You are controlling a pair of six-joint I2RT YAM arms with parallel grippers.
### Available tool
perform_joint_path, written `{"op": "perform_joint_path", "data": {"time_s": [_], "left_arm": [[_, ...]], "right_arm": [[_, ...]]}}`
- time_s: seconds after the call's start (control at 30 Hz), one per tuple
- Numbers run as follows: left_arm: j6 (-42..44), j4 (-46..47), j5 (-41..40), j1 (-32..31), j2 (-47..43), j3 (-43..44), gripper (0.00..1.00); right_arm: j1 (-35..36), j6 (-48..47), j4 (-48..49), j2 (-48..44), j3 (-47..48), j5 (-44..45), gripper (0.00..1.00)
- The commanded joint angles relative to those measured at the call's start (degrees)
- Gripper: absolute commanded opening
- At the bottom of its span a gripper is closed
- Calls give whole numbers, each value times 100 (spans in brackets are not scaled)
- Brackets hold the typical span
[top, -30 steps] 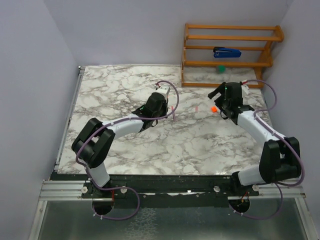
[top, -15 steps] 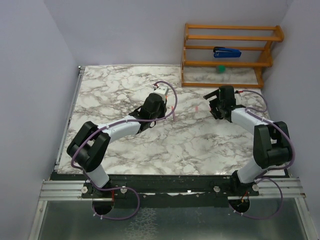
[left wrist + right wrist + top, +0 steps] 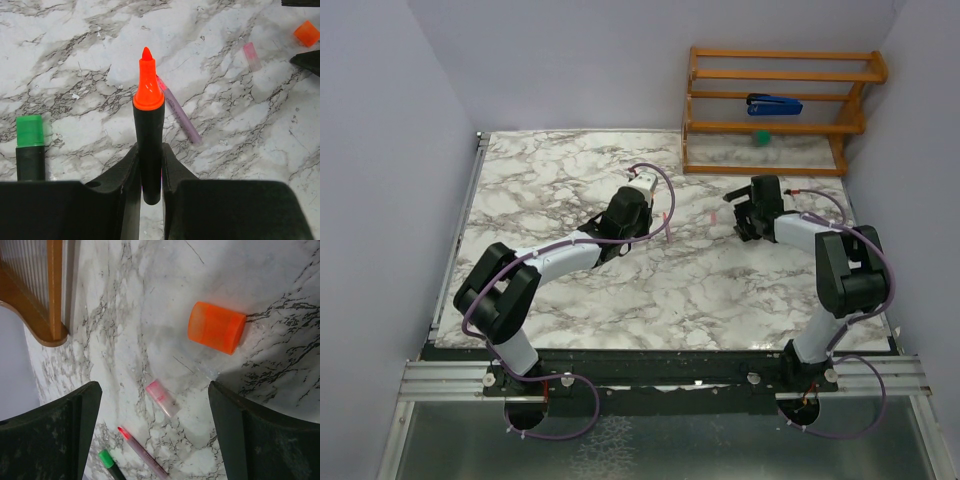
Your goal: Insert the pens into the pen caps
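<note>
Black-bodied marker pen with a bare orange tip (image 3: 148, 125) is clenched in the left gripper (image 3: 148, 172), pointing out over the white marble counter (image 3: 75, 60). Left of that pen lies a green-ended black pen (image 3: 30, 150); just behind it a slim pink pen (image 3: 181, 119); farther right a stubby orange plastic cap (image 3: 306, 33), with the right gripper (image 3: 154, 405) spread wide facing it, grasping nothing

Slim pen (image 3: 181, 116) left of loose cap (image 3: 251, 55)

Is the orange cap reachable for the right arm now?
Likely yes: the right gripper is open, the orange cap lies just ahead of its fingers, with only a pink cap nearby.
</note>
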Motion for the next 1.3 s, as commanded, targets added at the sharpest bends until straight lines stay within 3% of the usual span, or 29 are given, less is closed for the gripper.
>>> {"op": "perform_joint_path", "data": {"time_s": [0.0, 0.87, 1.0, 1.13, 1.27], "left_arm": [[111, -158, -10, 28, -17, 135, 0], [235, -324, 95, 60, 62, 333, 0], [234, -333, 107, 61, 62, 359, 0], [236, -348, 117, 59, 47, 369, 0], [240, -365, 119, 66, 15, 352, 0]], "right_arm": [[-76, 202, -97, 198, 201, 169, 92], [-808, 316, -458, 720, 529, 137, 92], [-810, 517, -1266, 891, 946, 34, 89], [-812, 528, -2173, 1162, 1473, -132, 77], [-810, 533, -2886, 1341, 1927, -171, 72]]}}
